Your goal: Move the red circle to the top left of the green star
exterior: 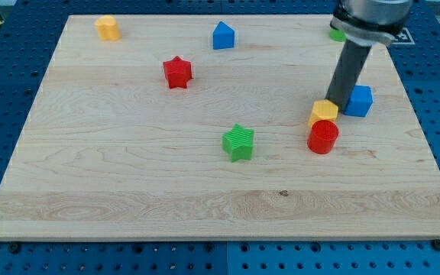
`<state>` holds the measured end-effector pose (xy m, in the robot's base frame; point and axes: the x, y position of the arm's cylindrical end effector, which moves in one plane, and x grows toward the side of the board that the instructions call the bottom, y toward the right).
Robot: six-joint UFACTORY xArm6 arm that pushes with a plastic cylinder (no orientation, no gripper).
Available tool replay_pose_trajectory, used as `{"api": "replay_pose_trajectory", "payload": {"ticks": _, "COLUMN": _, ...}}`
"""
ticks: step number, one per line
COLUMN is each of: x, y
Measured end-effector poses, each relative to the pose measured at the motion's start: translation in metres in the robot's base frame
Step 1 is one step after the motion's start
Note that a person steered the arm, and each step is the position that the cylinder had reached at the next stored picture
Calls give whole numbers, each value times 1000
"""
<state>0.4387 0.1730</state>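
Observation:
The red circle (323, 137) lies on the wooden board at the view's right of centre. The green star (238, 143) lies to its left, a clear gap between them. My tip (337, 109) comes down at the view's right, just above and right of the red circle. It stands between a yellow block (324, 111) and a blue cube (359, 101), close to both. The yellow block touches the red circle's upper edge.
A red star (177, 72) lies at upper centre-left. A blue house-shaped block (223, 35) sits near the top edge. A yellow block (108, 27) sits at the top left. A green block (336, 33) shows partly behind the rod at the top right.

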Motion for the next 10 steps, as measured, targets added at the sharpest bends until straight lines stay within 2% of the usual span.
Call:
{"api": "replay_pose_trajectory", "payload": {"ticks": 3, "x": 87, "y": -14}}
{"api": "replay_pose_trajectory", "payload": {"ticks": 4, "x": 77, "y": -54}}
{"api": "replay_pose_trajectory", "payload": {"ticks": 5, "x": 38, "y": -85}}
{"api": "replay_pose_trajectory", "payload": {"ticks": 6, "x": 19, "y": -97}}
{"api": "replay_pose_trajectory", "payload": {"ticks": 8, "x": 15, "y": -56}}
{"api": "replay_pose_trajectory", "payload": {"ticks": 9, "x": -8, "y": -50}}
{"api": "replay_pose_trajectory", "payload": {"ticks": 10, "x": -14, "y": -82}}
